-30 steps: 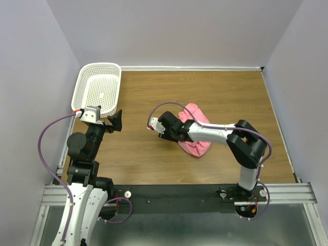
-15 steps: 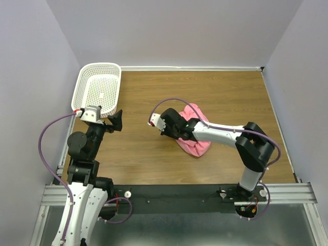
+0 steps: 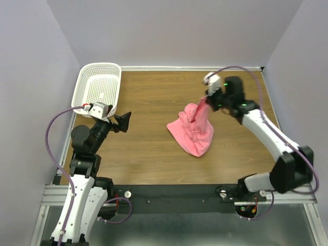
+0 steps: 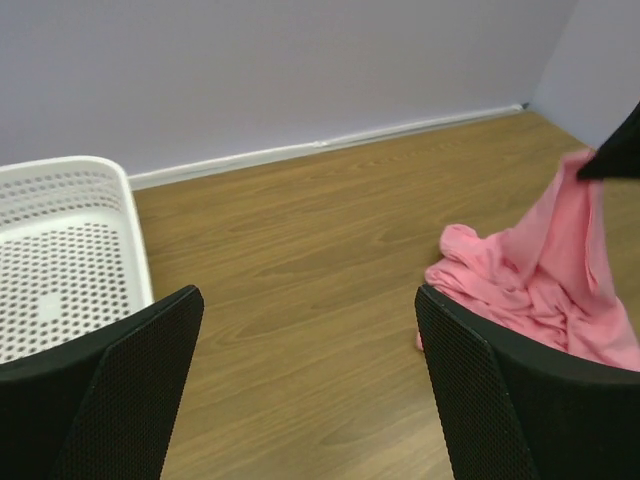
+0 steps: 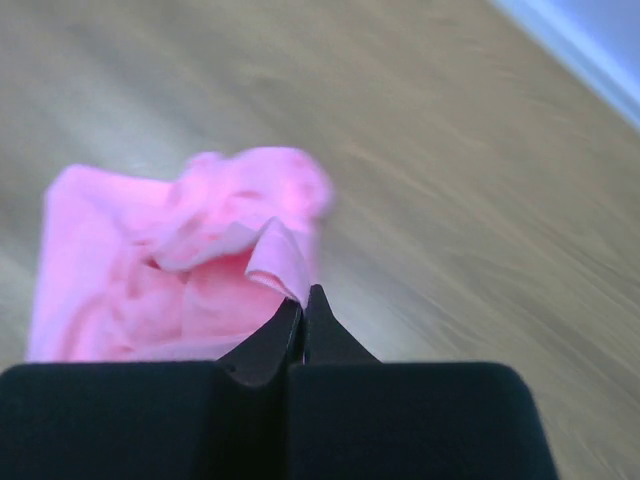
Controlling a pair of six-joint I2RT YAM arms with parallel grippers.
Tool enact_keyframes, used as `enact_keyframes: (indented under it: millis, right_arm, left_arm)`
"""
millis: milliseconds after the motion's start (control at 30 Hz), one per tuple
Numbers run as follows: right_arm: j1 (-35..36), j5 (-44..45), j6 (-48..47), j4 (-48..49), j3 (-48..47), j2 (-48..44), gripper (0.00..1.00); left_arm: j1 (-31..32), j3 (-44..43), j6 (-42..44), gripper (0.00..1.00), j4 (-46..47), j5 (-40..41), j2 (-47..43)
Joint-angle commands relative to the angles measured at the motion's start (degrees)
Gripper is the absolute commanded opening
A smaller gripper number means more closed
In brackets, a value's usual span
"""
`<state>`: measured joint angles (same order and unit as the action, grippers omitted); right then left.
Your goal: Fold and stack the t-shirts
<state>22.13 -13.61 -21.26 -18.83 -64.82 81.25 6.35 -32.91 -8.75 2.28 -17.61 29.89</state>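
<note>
The wood-grain counter (image 3: 154,92) is smooth and flat, so I expect cloth to slide on it rather than catch. On it, right of the middle and nearer the right edge than the left, sits the salmon-pink t-shirt (image 3: 193,134). It is thin, soft and light, bunched in wrinkles, with one peak drawn up off the heap. It will sag and stretch from any single pinch, so I judge a hem or shoulder seam the better hold, one corner per arm. The white perforated plastic basket (image 3: 81,84), rigid, stands in the far left corner. My left tool (image 4: 310,330) hangs released and wide, well apart from the shirt. My right tool (image 5: 303,300) is clenched on a small fold of that raised peak.
</note>
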Motion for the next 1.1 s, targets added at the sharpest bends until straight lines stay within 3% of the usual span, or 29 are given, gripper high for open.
enact_keyframes:
  millis: [0,133,200,267,333,533,567,667,800,933,1067]
  right_arm:
    - [-12.59,-2.58,-0.18,-0.77,5.29,-11.54,0.0]
    - [-25.96,3.58,-2.38,-0.33,11.89,-18.32,0.01]
    - [-36.68,2.28,-3.62,1.25,15.59,-19.82,0.0]
    - [-45.54,-0.26,-6.07,2.39,17.17,-18.51,0.01]
    - [-48.83,-2.03,-9.22,2.31,18.84,-16.4,0.01]
    - [-49.99,-1.86,-14.25,2.22,21.84,-14.28,0.39]
    - [-50.08,-2.56,-14.25,2.22,21.93,-14.89,0.58]
    - [-50.08,-11.76,-16.44,-0.76,20.62,-16.39,1.0]
    - [-49.03,-33.53,-19.88,-9.36,15.27,-9.21,1.0]
    - [-44.46,-38.42,-16.72,-11.58,5.44,5.56,1.0]
    - [-41.12,-36.5,-11.54,-11.41,-3.89,17.43,0.94]
  left_arm:
    - [0.07,1.0,-3.54,0.92,3.34,-9.89,4.98]
    - [1.38,1.18,-9.41,0.87,5.54,-13.33,10.18]
    - [4.53,1.53,-11.28,0.86,6.42,-12.37,12.64]
    - [10.05,1.53,-13.47,0.85,6.77,-8.43,15.01]
    - [13.67,0.92,-14.27,0.85,7.12,-4.13,16.95]
    - [25.46,-1.37,-17.35,0.84,9.14,4.94,28.81]
    - [26.51,-1.81,-17.52,0.83,9.75,6.08,30.3]
    - [29.5,-3.21,-17.35,0.83,10.72,9.77,37.93]
    - [30.65,-6.28,-16.3,0.83,12.39,12.06,45.67]
    - [30.83,-13.83,-13.75,0.84,11.78,14.17,54.29]
    - [30.83,-25.16,-11.11,0.84,7.92,14.18,63.7]
